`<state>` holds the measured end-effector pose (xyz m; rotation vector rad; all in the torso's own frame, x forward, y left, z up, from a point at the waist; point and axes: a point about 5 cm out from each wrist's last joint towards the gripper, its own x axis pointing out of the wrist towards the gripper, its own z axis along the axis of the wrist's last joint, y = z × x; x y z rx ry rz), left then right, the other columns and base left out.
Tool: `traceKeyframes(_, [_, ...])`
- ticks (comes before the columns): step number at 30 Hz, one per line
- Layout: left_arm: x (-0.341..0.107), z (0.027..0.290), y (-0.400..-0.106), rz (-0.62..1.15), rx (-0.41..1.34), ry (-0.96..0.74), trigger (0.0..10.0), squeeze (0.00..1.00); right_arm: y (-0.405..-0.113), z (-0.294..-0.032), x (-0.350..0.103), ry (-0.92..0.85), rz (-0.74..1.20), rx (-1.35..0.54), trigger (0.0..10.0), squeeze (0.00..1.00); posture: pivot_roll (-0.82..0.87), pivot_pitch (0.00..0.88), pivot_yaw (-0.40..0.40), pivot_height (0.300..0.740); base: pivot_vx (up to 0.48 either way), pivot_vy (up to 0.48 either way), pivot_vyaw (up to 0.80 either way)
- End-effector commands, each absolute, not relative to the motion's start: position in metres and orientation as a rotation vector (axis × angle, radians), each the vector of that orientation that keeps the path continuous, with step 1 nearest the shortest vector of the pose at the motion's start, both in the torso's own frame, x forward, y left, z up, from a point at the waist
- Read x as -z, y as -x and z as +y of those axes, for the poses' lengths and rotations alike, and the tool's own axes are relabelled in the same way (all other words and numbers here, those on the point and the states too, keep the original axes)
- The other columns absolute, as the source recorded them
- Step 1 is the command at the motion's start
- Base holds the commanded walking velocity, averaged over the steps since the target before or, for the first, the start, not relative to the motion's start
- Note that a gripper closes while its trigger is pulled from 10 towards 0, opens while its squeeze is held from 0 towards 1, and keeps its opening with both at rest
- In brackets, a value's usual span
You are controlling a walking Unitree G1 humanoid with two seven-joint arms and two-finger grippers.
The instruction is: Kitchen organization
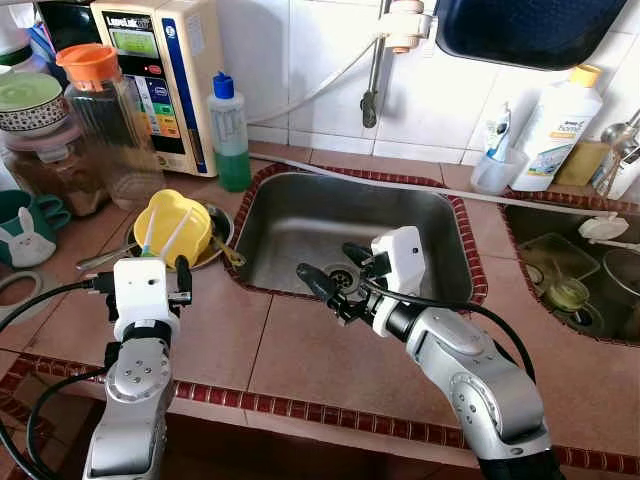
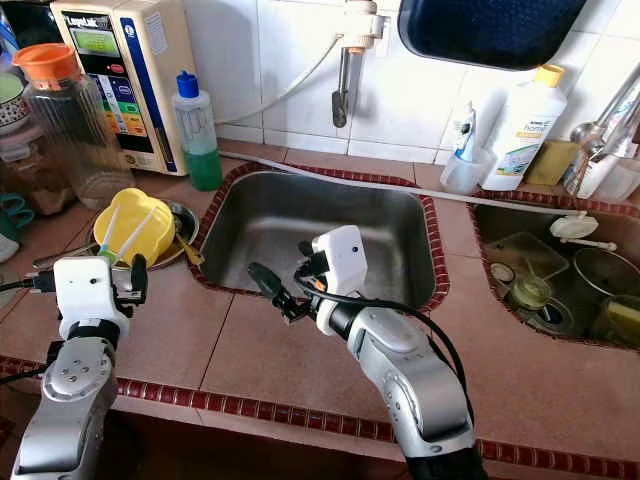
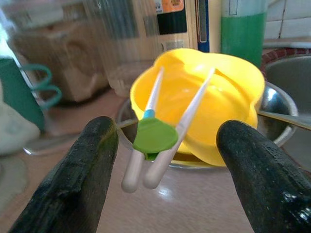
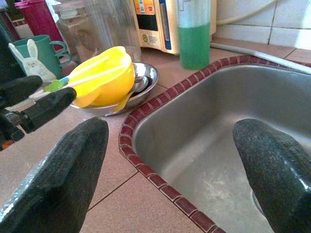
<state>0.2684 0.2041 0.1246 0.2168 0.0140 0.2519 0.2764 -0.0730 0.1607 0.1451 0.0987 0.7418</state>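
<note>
Chopsticks (image 3: pixel 160 131), white training ones with a green clip, lean in your yellow bowl (image 1: pixel 173 225), which sits in a steel dish (image 3: pixel 272 104) on the worktop (image 1: pixel 300 350). Left hand (image 1: pixel 158 266) open before them; right hand (image 1: pixel 330 275) open over the sink (image 1: pixel 300 220).

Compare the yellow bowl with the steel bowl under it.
The yellow bowl is opaque plastic with a wavy rim; the steel bowl is shiny metal with a smooth round rim. The yellow bowl sits tilted, while the steel bowl lies flat on the counter. The yellow bowl holds training chopsticks facing the open left gripper. Both sit left of the sink.
</note>
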Motion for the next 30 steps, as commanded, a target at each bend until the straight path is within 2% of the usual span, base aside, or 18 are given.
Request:
traceKeyframes(1, [-0.134, 0.201, -0.269, -0.029, -0.235, -0.261, 10.0, 0.0, -0.275, -0.073, -0.167, -0.141, 0.079, -0.756, 10.0, 0.0, 0.07, 0.004, -0.033, 0.74, 0.0, 0.0, 0.0])
traceKeyframes(3, [-0.141, 0.2, -0.267, -0.069, -0.221, -0.323, 10.0, 0.0, -0.275, -0.073, -0.166, -0.142, 0.078, -0.757, 10.0, 0.0, 0.07, 0.003, -0.03, 0.74, 0.0, 0.0, 0.0])
traceKeyframes(6, [-0.142, 0.201, -0.265, -0.077, -0.222, -0.332, 10.0, 0.0, -0.275, -0.073, -0.166, -0.143, 0.078, -0.758, 10.0, 0.0, 0.07, 0.003, -0.03, 0.74, 0.0, 0.0, 0.0])
traceKeyframes(7, [-0.142, 0.2, -0.265, -0.081, -0.215, -0.33, 10.0, 0.17, -0.274, -0.072, -0.166, -0.144, 0.078, -0.759, 10.0, 0.0, 0.07, 0.003, -0.029, 0.74, 0.0, 0.0, 0.0])
traceKeyframes(9, [-0.142, 0.199, -0.264, -0.085, -0.209, -0.324, 10.0, 0.94, -0.274, -0.072, -0.166, -0.145, 0.078, -0.762, 10.0, 0.0, 0.07, 0.002, -0.03, 0.74, 0.0, 0.0, 0.0])
traceKeyframes(10, [-0.142, 0.199, -0.264, -0.085, -0.209, -0.324, 10.0, 0.94, -0.274, -0.072, -0.166, -0.145, 0.078, -0.762, 10.0, 0.0, 0.07, 0.002, -0.03, 0.74, 0.0, 0.0, 0.0])
traceKeyframes(11, [-0.141, 0.198, -0.264, -0.087, -0.197, -0.306, 10.0, 1.0, -0.274, -0.071, -0.166, -0.145, 0.078, -0.762, 10.0, 0.0, 0.07, 0.002, -0.03, 0.74, 0.0, 0.0, 0.0])
traceKeyframes(20, [-0.153, 0.194, -0.254, -0.176, -0.154, -0.412, 10.0, 1.0, -0.274, -0.071, -0.166, -0.145, 0.079, -0.768, 10.0, 0.0, 0.08, 0.003, -0.028, 0.74, 0.0, 0.0, 0.0])
traceKeyframes(24, [-0.136, 0.203, -0.241, -0.135, -0.148, -0.51, 10.0, 1.0, -0.27, -0.067, -0.165, -0.158, 0.093, -0.827, 10.0, 0.0, 0.08, 0.003, -0.027, 0.74, 0.0, 0.0, 0.0])
traceKeyframes(28, [-0.13, 0.208, -0.241, -0.112, -0.167, -0.538, 10.0, 1.0, -0.266, -0.065, -0.165, -0.161, 0.105, -0.862, 10.0, 0.0, 0.08, 0.001, -0.029, 0.74, 0.0, 0.0, 0.0])
traceKeyframes(29, [-0.128, 0.209, -0.242, -0.101, -0.169, -0.542, 10.0, 0.8, -0.266, -0.065, -0.164, -0.156, 0.108, -0.869, 10.0, 0.0, 0.08, 0.002, -0.029, 0.74, 0.0, 0.0, 0.0])
traceKeyframes(30, [-0.127, 0.209, -0.243, -0.098, -0.164, -0.549, 10.0, 0.0, -0.265, -0.065, -0.164, -0.154, 0.108, -0.87, 10.0, 0.0, 0.08, 0.002, -0.029, 0.74, 0.0, 0.0, 0.0])
